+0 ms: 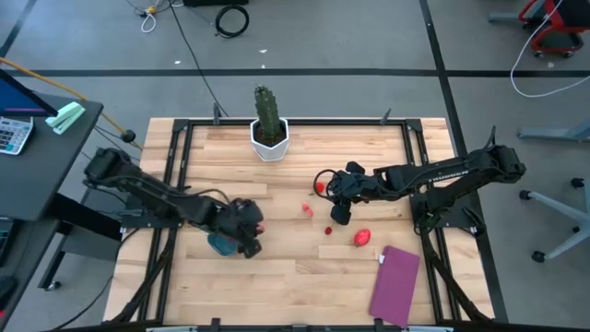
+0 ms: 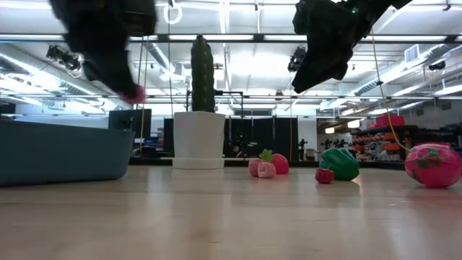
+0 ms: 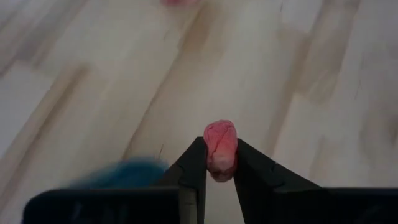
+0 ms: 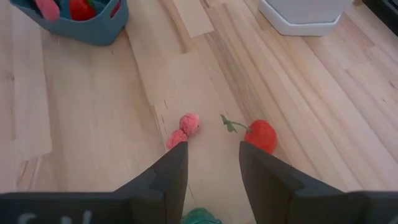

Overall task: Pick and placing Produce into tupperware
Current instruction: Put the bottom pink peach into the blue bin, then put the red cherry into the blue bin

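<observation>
The teal tupperware (image 1: 219, 245) sits on the table's left half, and two pieces, one red and one pink, lie inside it (image 4: 68, 9). My left gripper (image 1: 251, 229) hovers just right of it, shut on a small pink piece (image 3: 221, 134). Loose produce lies on the wood: a pink piece (image 4: 185, 129), a red piece with a green stem (image 4: 261, 134), a small red one (image 1: 327, 231) and a larger red-pink one (image 1: 362, 237). My right gripper (image 4: 211, 155) hangs open above a green piece (image 4: 200, 216). My left gripper pinches the small pink piece (image 3: 221, 163) between its two fingertips (image 3: 194, 163). The upper half of the piece sticks out past the fingertips. In the low view the piece (image 2: 133, 94) is lifted well clear of the table.
A tall green cactus in a white pot (image 1: 269, 138) stands at the far middle of the table. A flat purple rectangle (image 1: 395, 284) lies at the near right. Bare wood lies between the tupperware and the loose produce.
</observation>
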Tool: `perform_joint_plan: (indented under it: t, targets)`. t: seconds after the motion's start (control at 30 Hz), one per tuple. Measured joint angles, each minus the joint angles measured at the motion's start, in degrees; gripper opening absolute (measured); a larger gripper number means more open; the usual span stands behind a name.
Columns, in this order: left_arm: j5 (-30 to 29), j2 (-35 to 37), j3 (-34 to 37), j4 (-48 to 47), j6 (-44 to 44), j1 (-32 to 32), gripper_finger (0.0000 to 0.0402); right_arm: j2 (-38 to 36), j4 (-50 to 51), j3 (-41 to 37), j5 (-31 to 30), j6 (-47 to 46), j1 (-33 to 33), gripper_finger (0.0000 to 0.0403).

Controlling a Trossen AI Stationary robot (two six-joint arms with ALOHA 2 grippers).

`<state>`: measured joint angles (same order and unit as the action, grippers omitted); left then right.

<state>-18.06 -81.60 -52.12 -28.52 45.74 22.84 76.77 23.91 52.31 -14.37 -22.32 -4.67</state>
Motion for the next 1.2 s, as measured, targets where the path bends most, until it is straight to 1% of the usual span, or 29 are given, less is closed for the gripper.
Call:
perform_joint_plan:
  t: [0.1,0.2,0.27,0.33,0.5,0.87,0.97,1.07,1.2]
  targets:
    - [-0.94,1.66,-0.07,-8.26,5.92,2.30,0.0072,0.00,0.01,0.01,0.00,0.00,0.00,0.0151]
    - [-1.66,1.72,0.00,-16.67,13.87,4.52,0.0075,0.00,-0.01,0.00,0.00,-0.01,0.00,0.0151]
    - [-1.73,1.72,0.14,-19.86,18.38,5.75,0.0075,0.00,0.00,0.01,0.00,0.00,0.00,0.0151]
    - [-1.93,1.70,0.17,-20.70,20.72,6.74,0.0077,0.00,0.01,0.00,0.00,-0.01,0.00,0.0151]
    - [-2.49,1.70,0.17,-20.65,19.76,7.97,0.0091,0.00,-0.01,0.00,0.00,-0.01,0.00,0.0151]
    - [-3.25,1.70,0.17,-20.96,19.63,6.99,0.0164,0.00,0.01,0.00,0.00,-0.60,0.00,0.0151]
    - [-6.49,1.70,0.17,-21.22,19.65,6.59,0.0176,0.00,0.01,0.00,0.00,-0.60,0.00,0.0151]
    - [-10.38,1.70,0.17,-21.09,19.62,5.97,0.0180,0.00,0.01,0.00,0.00,-0.62,0.00,0.0151]
    - [-11.15,1.70,0.17,-21.10,19.60,4.76,0.0177,0.00,-0.38,-0.03,-0.01,-1.72,-0.36,0.0151]
